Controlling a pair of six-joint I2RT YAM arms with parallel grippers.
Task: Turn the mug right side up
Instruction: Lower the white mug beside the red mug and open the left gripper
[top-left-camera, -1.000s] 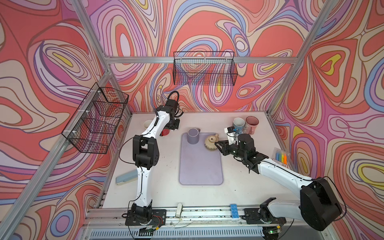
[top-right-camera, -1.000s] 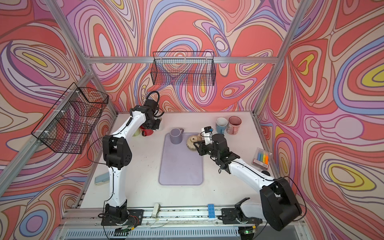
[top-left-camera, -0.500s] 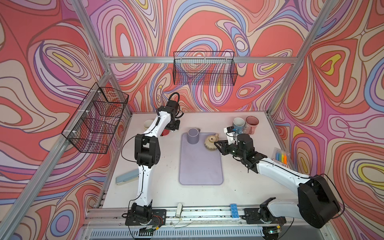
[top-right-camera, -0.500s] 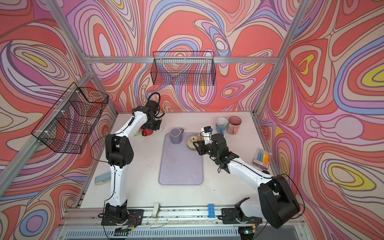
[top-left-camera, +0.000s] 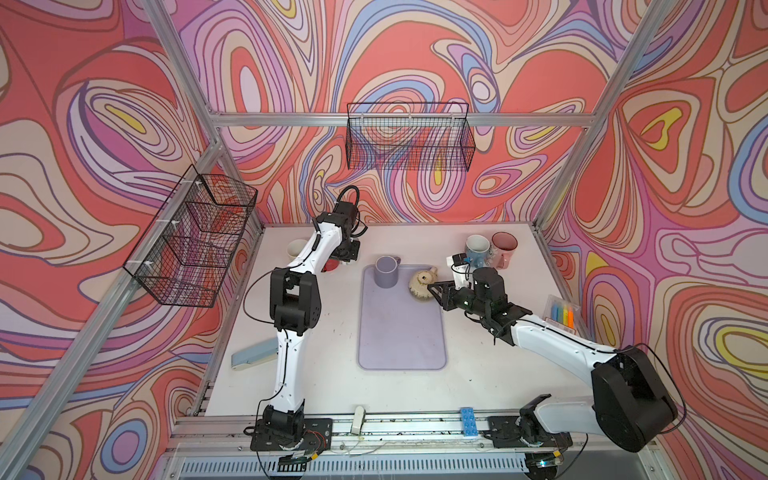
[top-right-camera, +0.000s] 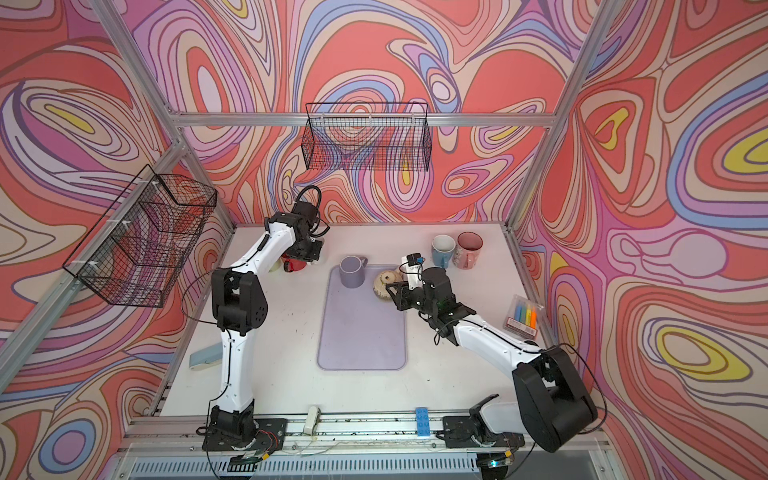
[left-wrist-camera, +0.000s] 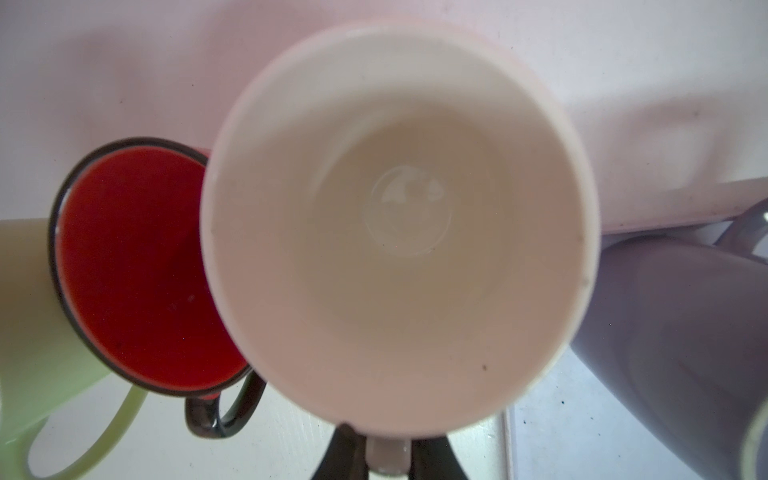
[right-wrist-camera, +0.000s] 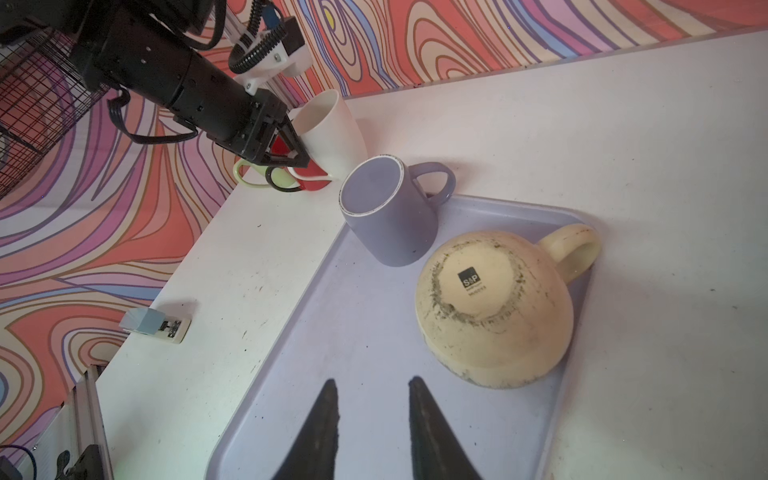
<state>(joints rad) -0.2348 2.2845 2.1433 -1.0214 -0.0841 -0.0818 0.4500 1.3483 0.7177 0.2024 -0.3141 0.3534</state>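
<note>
Toward the upper left of the tabletop (top-left-camera: 478, 365) in both top views, the left end effector (right-wrist-camera: 301, 157) is clamped on the handle of the white mug (left-wrist-camera: 395, 216). The left wrist view looks straight into its pale interior, with the handle pinched between two dark fingers (left-wrist-camera: 338, 453). The right wrist view shows this mug held with its mouth uppermost; whether its base touches the tabletop I cannot tell. Just beside it are a red mug (left-wrist-camera: 141, 266) with a dark rim and a pale green mug (left-wrist-camera: 29, 316).

Across the middle of the frame lies a lilac tray (top-left-camera: 401, 345). On its upper left corner a purple mug (top-left-camera: 385, 271) stands upside down, its handle reaching past the tray's edge. At the tray's upper right edge a cream mug (top-left-camera: 420, 286) also sits mouth down, its scuffed base and a small dark label facing up. The right end effector (right-wrist-camera: 374, 380) hangs low over the tray near the cream mug, jaws apart, nothing between them, not touching the mug. A blue mug (top-left-camera: 477, 245) and a pink mug (top-left-camera: 505, 247) stand upright side by side at the upper right of the tabletop
</note>
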